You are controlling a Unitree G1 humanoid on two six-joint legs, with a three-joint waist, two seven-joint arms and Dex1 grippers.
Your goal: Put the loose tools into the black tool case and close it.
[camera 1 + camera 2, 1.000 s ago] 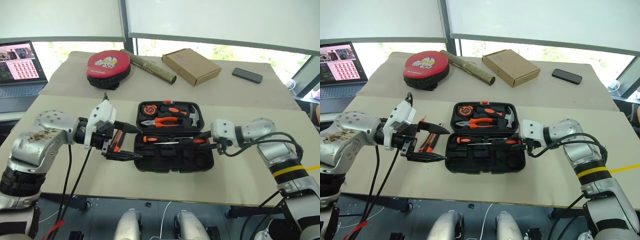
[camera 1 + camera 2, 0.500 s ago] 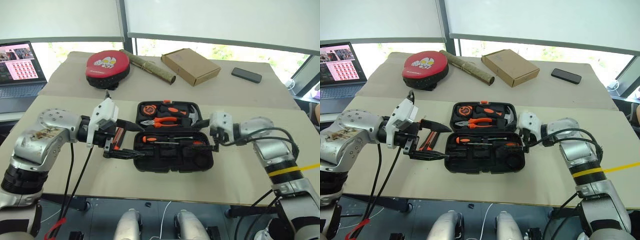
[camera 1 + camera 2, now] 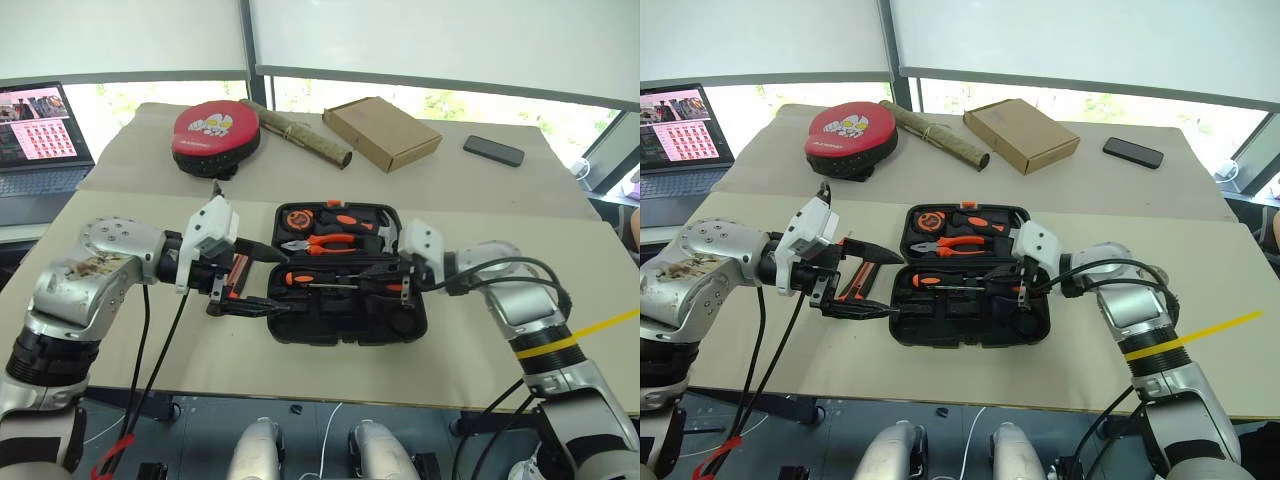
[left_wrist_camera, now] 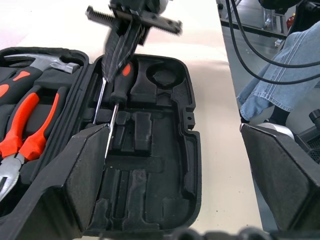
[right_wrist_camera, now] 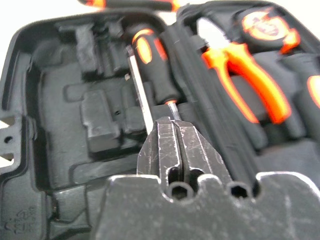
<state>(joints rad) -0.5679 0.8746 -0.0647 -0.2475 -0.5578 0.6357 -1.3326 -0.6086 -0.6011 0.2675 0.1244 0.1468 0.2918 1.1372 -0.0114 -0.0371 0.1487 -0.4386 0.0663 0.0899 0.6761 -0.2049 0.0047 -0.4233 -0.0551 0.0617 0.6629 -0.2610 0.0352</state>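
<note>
screwdrivers first: your right gripper (image 5: 172,131) has swung in from the case's right edge over the last second and now hangs pinched shut, empty, over the near tray of the black tool case (image 3: 345,325), so seating them looks done and closing cannot start yet. two orange-and-black screwdrivers (image 3: 345,279) lie side by side in that tray, while one utility knife (image 3: 236,276), i think, waits on the table just left of the case behind your left gripper (image 3: 253,280), whose fingers stand wide and empty; the tester and tape i cannot find.
</note>
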